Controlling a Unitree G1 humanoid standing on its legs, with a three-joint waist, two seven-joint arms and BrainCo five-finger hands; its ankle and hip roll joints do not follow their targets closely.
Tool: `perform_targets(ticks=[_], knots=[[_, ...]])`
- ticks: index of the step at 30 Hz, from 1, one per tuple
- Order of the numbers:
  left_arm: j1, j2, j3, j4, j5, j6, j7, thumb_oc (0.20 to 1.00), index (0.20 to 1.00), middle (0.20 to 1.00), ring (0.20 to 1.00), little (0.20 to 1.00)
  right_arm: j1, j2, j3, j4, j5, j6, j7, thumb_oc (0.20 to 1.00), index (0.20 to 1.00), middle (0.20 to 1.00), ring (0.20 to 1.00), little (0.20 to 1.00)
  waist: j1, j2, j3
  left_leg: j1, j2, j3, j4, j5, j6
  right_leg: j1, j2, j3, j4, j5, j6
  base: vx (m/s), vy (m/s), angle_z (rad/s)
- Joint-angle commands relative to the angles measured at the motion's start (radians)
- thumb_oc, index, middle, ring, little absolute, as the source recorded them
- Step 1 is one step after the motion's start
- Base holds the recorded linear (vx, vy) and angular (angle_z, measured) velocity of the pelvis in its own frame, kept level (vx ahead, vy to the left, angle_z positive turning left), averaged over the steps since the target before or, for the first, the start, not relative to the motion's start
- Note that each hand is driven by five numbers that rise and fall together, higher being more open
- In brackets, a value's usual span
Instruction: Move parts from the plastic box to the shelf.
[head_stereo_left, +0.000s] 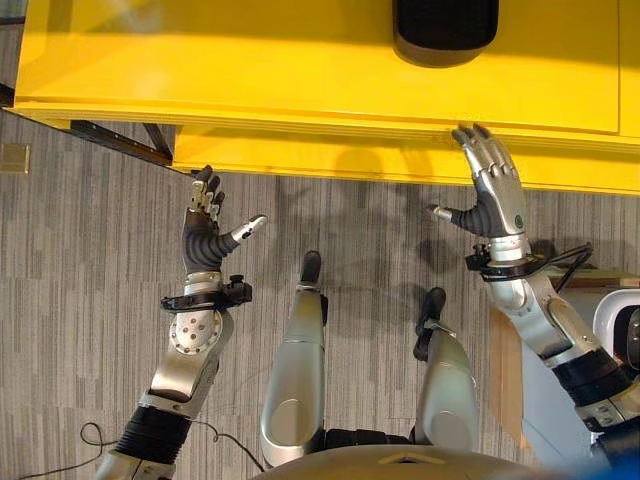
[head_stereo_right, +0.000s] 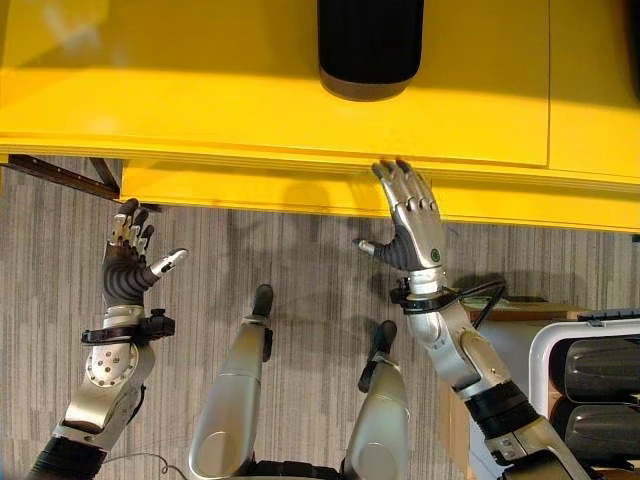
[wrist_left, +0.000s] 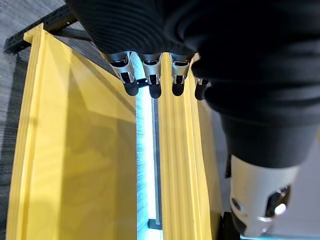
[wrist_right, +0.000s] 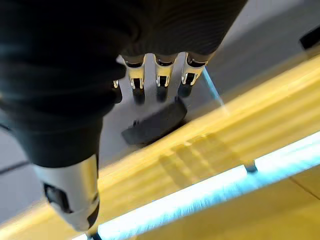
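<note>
One black part (head_stereo_left: 445, 30) is seen lying on the yellow shelf (head_stereo_left: 300, 70) at 12 o'clock. The right hand (head_stereo_left: 493, 190) is raised at the shelf's front edge at 2 o'clock, fingers straight, nothing held. The left hand (head_stereo_left: 207, 225) is spread and empty at 9 o'clock. The white box (head_stereo_right: 548, 350) at 4 o'clock holds dark parts (head_stereo_right: 600, 370) (two visible). A turn toward it is advised next, each part to be gripped squarely.

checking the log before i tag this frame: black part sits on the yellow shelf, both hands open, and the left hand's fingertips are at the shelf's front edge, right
Not quite: it is the right hand whose fingertips reach the front edge of the yellow shelf, as the left eye view shows. The left hand hangs open over the floor, short of the shelf. The black part does sit on the shelf, and both hands are open.
</note>
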Motion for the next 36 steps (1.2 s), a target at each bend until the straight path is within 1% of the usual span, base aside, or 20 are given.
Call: perform_targets(ticks=[1, 2, 3, 4, 7, 9, 10, 13, 14, 17, 19, 23, 24, 26, 27, 29, 30, 32, 35, 36], knots=[[0.008, 0.020, 0.033, -0.055, 0.033, -0.060, 0.024, 1.000, 1.000, 1.000, 1.000, 1.000, 0.023, -0.002, -0.013, -0.024, 0.015, -0.033, -0.017, 1.000, 1.000, 1.000, 1.000, 1.000, -0.004, -0.009, -0.041, -0.040, 0.034, 0.013, -0.022, 0.037, -0.007, 0.194, 0.029, 0.001, 0.013, -0.131, -0.048, -0.01, 0.010, -0.04], [0.008, 0.020, 0.033, -0.055, 0.033, -0.060, 0.024, 1.000, 1.000, 1.000, 1.000, 1.000, 0.024, -0.002, -0.014, -0.025, 0.016, -0.033, -0.016, 1.000, 1.000, 1.000, 1.000, 1.000, -0.003, -0.010, -0.040, -0.037, 0.035, 0.014, -0.025, 0.038, -0.007, 0.197, 0.029, 0.002, 0.011, -0.130, -0.048, -0.01, 0.001, -0.08], [0.001, 0.015, 0.033, -0.033, 0.028, -0.055, 0.015, 1.000, 1.000, 1.000, 1.000, 1.000, 0.072, 0.037, 0.002, -0.027, 0.138, -0.076, 0.047, 1.000, 1.000, 1.000, 1.000, 1.000, -0.014, -0.017, -0.053, 0.000, 0.050, 0.022, -0.059, 0.055, -0.010, 0.212, 0.039, 0.008, -0.017, -0.113, -0.046, -0.01, 0.001, -0.14], [0.000, 0.012, 0.032, -0.024, 0.020, -0.051, 0.008, 1.000, 1.000, 1.000, 1.000, 1.000, 0.108, 0.051, -0.006, -0.041, 0.217, -0.102, 0.080, 1.000, 1.000, 1.000, 1.000, 1.000, -0.020, -0.022, -0.063, 0.023, 0.058, 0.027, -0.086, 0.073, -0.011, 0.222, 0.045, 0.012, -0.040, -0.096, -0.045, 0.00, 0.002, -0.19], [0.018, 0.014, 0.035, -0.006, 0.002, -0.045, -0.024, 1.000, 1.000, 1.000, 1.000, 1.000, 0.179, 0.068, -0.005, -0.055, 0.366, -0.152, 0.160, 1.000, 1.000, 1.000, 1.000, 1.000, -0.034, -0.030, -0.087, 0.080, 0.083, 0.037, -0.120, 0.084, -0.015, 0.258, 0.059, 0.023, -0.081, -0.081, -0.038, 0.04, -0.012, -0.22], [0.040, 0.023, 0.039, 0.013, -0.018, -0.046, -0.068, 1.000, 1.000, 1.000, 1.000, 1.000, 0.228, 0.072, 0.000, -0.061, 0.477, -0.179, 0.241, 1.000, 1.000, 1.000, 1.000, 1.000, -0.050, -0.039, -0.123, 0.155, 0.123, 0.062, -0.181, 0.114, -0.020, 0.297, 0.080, 0.045, -0.139, -0.053, -0.031, 0.05, -0.022, -0.34], [0.042, 0.023, 0.039, 0.014, -0.019, -0.047, -0.070, 1.000, 1.000, 1.000, 1.000, 1.000, 0.232, 0.071, -0.001, -0.064, 0.478, -0.178, 0.244, 1.000, 1.000, 1.000, 1.000, 1.000, -0.047, -0.040, -0.123, 0.161, 0.125, 0.065, -0.188, 0.117, -0.020, 0.299, 0.080, 0.047, -0.143, -0.050, -0.031, 0.05, -0.027, -0.58], [0.070, 0.029, 0.054, 0.019, -0.030, -0.046, -0.112, 1.000, 1.000, 1.000, 1.000, 1.000, 0.277, 0.053, -0.016, -0.085, 0.524, -0.191, 0.302, 1.000, 1.000, 1.000, 1.000, 1.000, -0.060, -0.048, -0.154, 0.251, 0.168, 0.101, -0.261, 0.141, -0.029, 0.338, 0.097, 0.074, -0.188, -0.030, -0.027, 0.03, -0.040, -0.58], [0.085, 0.027, 0.062, 0.033, -0.037, -0.046, -0.138, 1.000, 1.000, 1.000, 1.000, 1.000, 0.305, 0.044, -0.036, -0.095, 0.543, -0.195, 0.332, 1.000, 1.000, 1.000, 1.000, 1.000, -0.076, -0.048, -0.179, 0.296, 0.194, 0.117, -0.301, 0.155, -0.035, 0.352, 0.110, 0.090, -0.200, -0.029, -0.026, 0.02, -0.065, -0.31], [0.110, 0.022, 0.070, 0.036, -0.044, -0.043, -0.161, 1.000, 1.000, 1.000, 1.000, 1.000, 0.342, 0.038, -0.058, -0.109, 0.564, -0.197, 0.357, 1.000, 1.000, 1.000, 1.000, 1.000, -0.084, -0.046, -0.198, 0.349, 0.220, 0.139, -0.345, 0.174, -0.045, 0.367, 0.123, 0.109, -0.206, -0.034, -0.030, 0.01, -0.050, -0.55], [0.135, 0.007, 0.078, 0.048, -0.063, -0.037, -0.190, 1.000, 1.000, 1.000, 1.000, 1.000, 0.368, 0.039, -0.072, -0.121, 0.592, -0.203, 0.389, 1.000, 1.000, 1.000, 1.000, 1.000, -0.104, -0.042, -0.227, 0.402, 0.254, 0.158, -0.380, 0.190, -0.052, 0.377, 0.150, 0.136, -0.189, -0.056, -0.042, 0.00, -0.095, -0.28], [0.164, -0.018, 0.091, 0.051, -0.073, -0.035, -0.211, 1.000, 1.000, 1.000, 1.000, 1.000, 0.406, 0.025, -0.102, -0.142, 0.626, -0.211, 0.418, 1.000, 1.000, 1.000, 1.000, 1.000, -0.118, -0.031, -0.254, 0.460, 0.291, 0.181, -0.404, 0.205, -0.057, 0.379, 0.192, 0.176, -0.149, -0.092, -0.066, 0.01, -0.113, -0.42], [0.173, -0.029, 0.091, 0.054, -0.074, -0.029, -0.219, 1.000, 1.000, 1.000, 1.000, 1.000, 0.418, 0.018, -0.118, -0.152, 0.642, -0.212, 0.426, 1.000, 1.000, 1.000, 1.000, 1.000, -0.126, -0.021, -0.267, 0.485, 0.303, 0.186, -0.413, 0.208, -0.059, 0.381, 0.210, 0.189, -0.129, -0.109, -0.076, 0.02, -0.101, -0.27], [0.180, -0.036, 0.092, 0.051, -0.076, -0.026, -0.223, 1.000, 1.000, 1.000, 1.000, 1.000, 0.422, 0.017, -0.121, -0.155, 0.651, -0.209, 0.434, 1.000, 1.000, 1.000, 1.000, 1.000, -0.128, -0.015, -0.275, 0.498, 0.313, 0.191, -0.419, 0.213, -0.060, 0.377, 0.218, 0.192, -0.109, -0.120, -0.082, 0.01, -0.098, -0.11], [0.179, -0.043, 0.094, 0.056, -0.078, -0.023, -0.229, 1.000, 1.000, 1.000, 1.000, 1.000, 0.422, 0.015, -0.129, -0.162, 0.674, -0.214, 0.442, 1.000, 1.000, 1.000, 1.000, 1.000, -0.133, -0.003, -0.282, 0.514, 0.322, 0.188, -0.423, 0.228, -0.060, 0.370, 0.237, 0.201, -0.071, -0.142, -0.097, 0.01, -0.135, -0.03], [0.180, -0.055, 0.093, 0.062, -0.081, -0.017, -0.235, 1.000, 1.000, 1.000, 1.000, 1.000, 0.429, 0.012, -0.137, -0.170, 0.682, -0.212, 0.447, 1.000, 1.000, 1.000, 1.000, 1.000, -0.133, 0.005, -0.287, 0.521, 0.332, 0.181, -0.425, 0.253, -0.062, 0.369, 0.253, 0.202, -0.044, -0.159, -0.112, 0.00, -0.139, -0.05], [0.177, -0.061, 0.090, 0.066, -0.081, -0.017, -0.236, 1.000, 1.000, 1.000, 1.000, 1.000, 0.428, 0.009, -0.141, -0.169, 0.684, -0.214, 0.447, 1.000, 1.000, 1.000, 1.000, 1.000, -0.132, 0.010, -0.288, 0.521, 0.338, 0.170, -0.426, 0.279, -0.065, 0.372, 0.264, 0.199, -0.037, -0.165, -0.122, -0.01, -0.101, -0.01], [0.176, -0.067, 0.088, 0.068, -0.083, -0.015, -0.239, 1.000, 1.000, 1.000, 1.000, 1.000, 0.429, 0.004, -0.147, -0.168, 0.686, -0.214, 0.446, 1.000, 1.000, 1.000, 1.000, 1.000, -0.134, 0.016, -0.289, 0.517, 0.340, 0.160, -0.429, 0.298, -0.068, 0.376, 0.272, 0.193, -0.038, -0.167, -0.130, -0.01, -0.079, 0.09], [0.157, -0.083, 0.068, 0.082, -0.083, -0.008, -0.247, 1.000, 1.000, 1.000, 1.000, 1.000, 0.426, -0.004, -0.159, -0.165, 0.697, -0.219, 0.437, 1.000, 1.000, 1.000, 1.000, 1.000, -0.134, 0.024, -0.284, 0.482, 0.341, 0.146, -0.410, 0.367, -0.072, 0.400, 0.288, 0.168, -0.063, -0.159, -0.155, -0.04, -0.129, 0.16], [0.147, -0.089, 0.059, 0.087, -0.085, -0.009, -0.253, 1.000, 1.000, 1.000, 1.000, 1.000, 0.427, -0.011, -0.166, -0.163, 0.696, -0.220, 0.433, 1.000, 1.000, 1.000, 1.000, 1.000, -0.136, 0.021, -0.281, 0.458, 0.332, 0.164, -0.389, 0.369, -0.066, 0.415, 0.284, 0.152, -0.087, -0.150, -0.161, -0.05, -0.119, 0.37]])
